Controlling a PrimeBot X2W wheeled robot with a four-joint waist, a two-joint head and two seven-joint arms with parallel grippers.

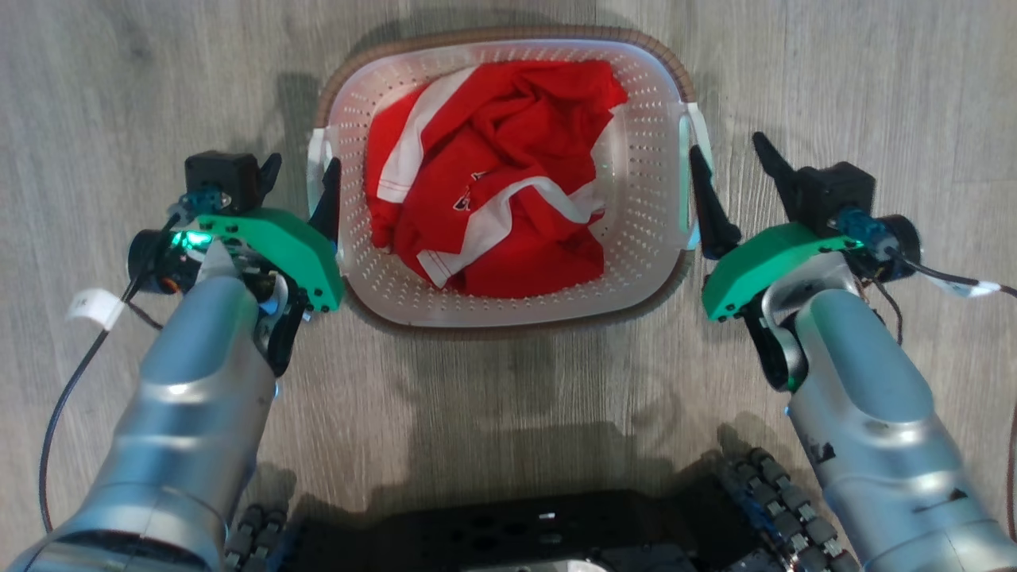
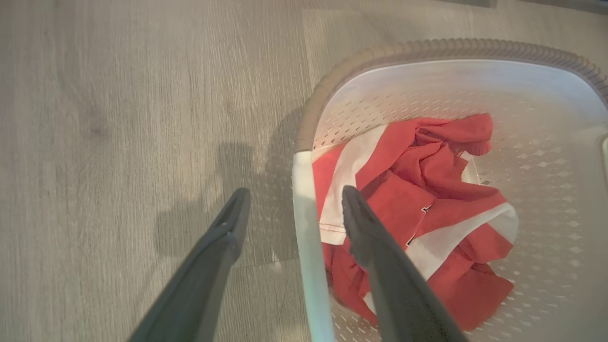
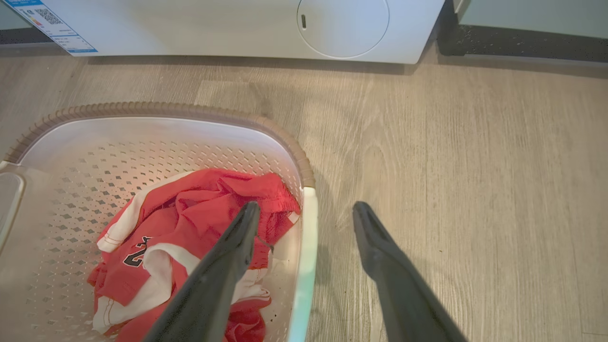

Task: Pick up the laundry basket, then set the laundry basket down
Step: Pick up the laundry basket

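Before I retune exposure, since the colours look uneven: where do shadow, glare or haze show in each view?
Head view: the robot's own shadow darkens the floor between its base and the laundry basket; glare on both forearms. Left wrist view: hazy and washed out, basket's far wall blown white. Right wrist view: crisper, washing machine bright up top.

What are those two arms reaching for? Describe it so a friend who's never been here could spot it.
On the wood floor, in front of the white washer, stands a basket. It is a white tub with perforated walls, a brown rim and a handle on each side, and a crumpled red-and-white shirt lies in it.
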